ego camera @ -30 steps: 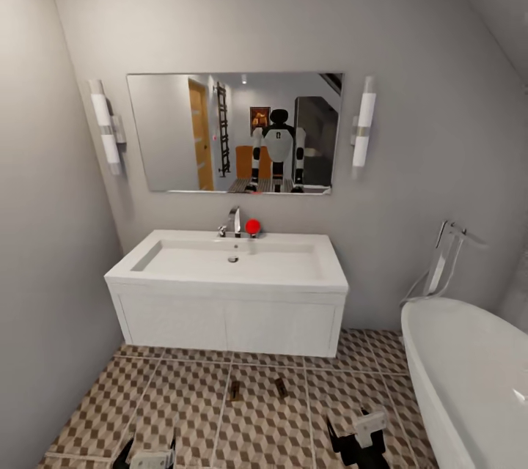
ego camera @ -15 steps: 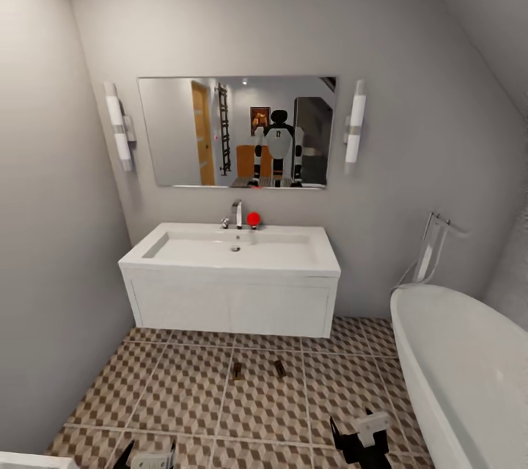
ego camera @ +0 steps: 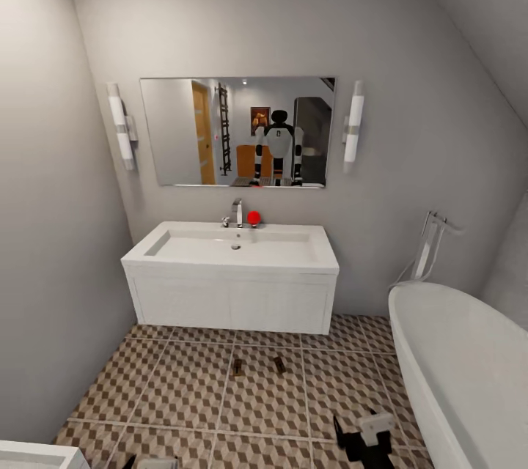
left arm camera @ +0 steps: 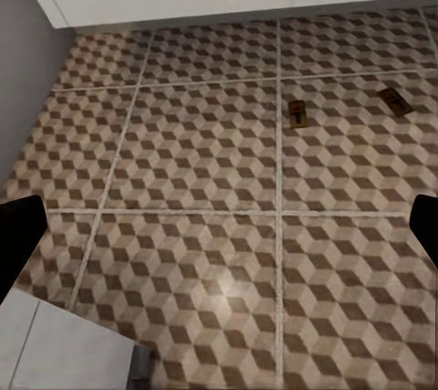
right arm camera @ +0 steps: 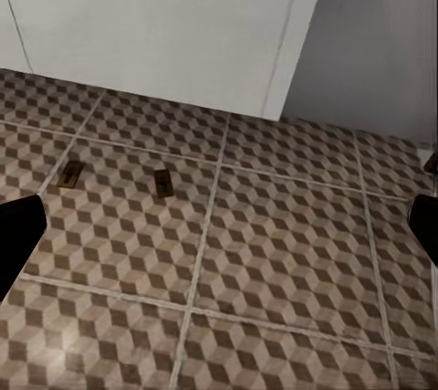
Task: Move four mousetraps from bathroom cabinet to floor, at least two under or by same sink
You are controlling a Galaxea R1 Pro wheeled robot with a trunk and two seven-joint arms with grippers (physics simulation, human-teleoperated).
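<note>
Mousetraps, two of them (ego camera: 237, 368) (ego camera: 279, 365), lie flat on the bathroom floor (ego camera: 183, 396) just before the white sink vanity (ego camera: 231, 300), well ahead of both grippers. Left gripper (left arm camera: 219, 235) and right gripper (right arm camera: 219, 230) hang empty over the tiles with fingers spread wide, only dark fingertips (left arm camera: 20, 235) showing at the wrist views' edges.

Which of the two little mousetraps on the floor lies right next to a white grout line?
The left mousetrap: it lies straight beside the pale grout line on the bathroom floor. The right mousetrap sits mid-tile, turned at a slant, nearer the bathtub.
</note>
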